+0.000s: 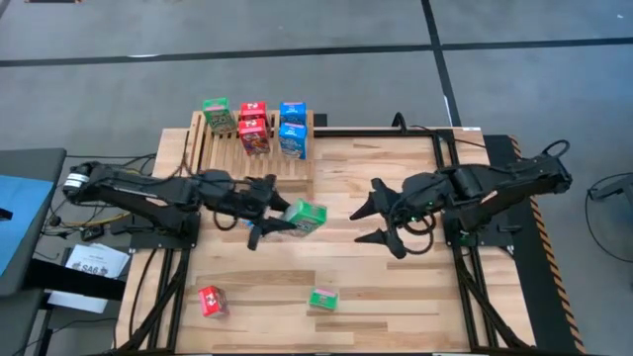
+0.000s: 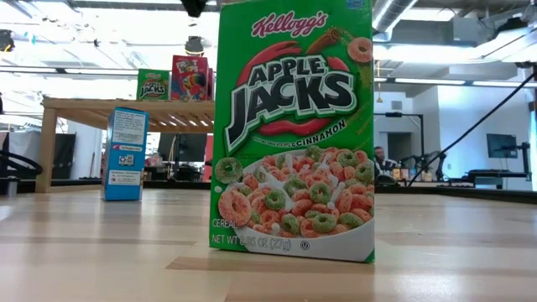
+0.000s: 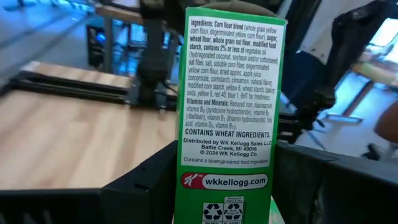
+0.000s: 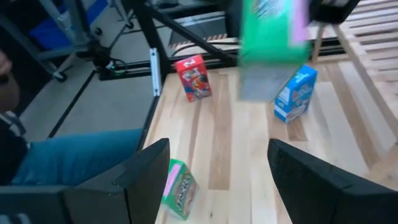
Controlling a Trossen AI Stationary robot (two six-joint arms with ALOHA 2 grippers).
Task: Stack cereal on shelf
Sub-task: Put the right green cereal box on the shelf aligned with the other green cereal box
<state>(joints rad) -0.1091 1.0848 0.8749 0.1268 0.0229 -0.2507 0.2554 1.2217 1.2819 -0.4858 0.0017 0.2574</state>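
My left gripper [image 1: 265,220] is clamped on a green box [image 1: 305,216] above the table's middle; my right gripper [image 1: 381,213] stands wide open, empty. I judge this the carry step: next I must swing the box toward the shelf [image 1: 223,146] at eleven o'clock.

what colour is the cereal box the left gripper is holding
Green; the box in the left gripper shows best in the left wrist view.

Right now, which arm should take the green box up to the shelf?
Left. Its gripper already clamps the green box, and the shelf lies on that side. The right gripper is open and empty, apart from the box.
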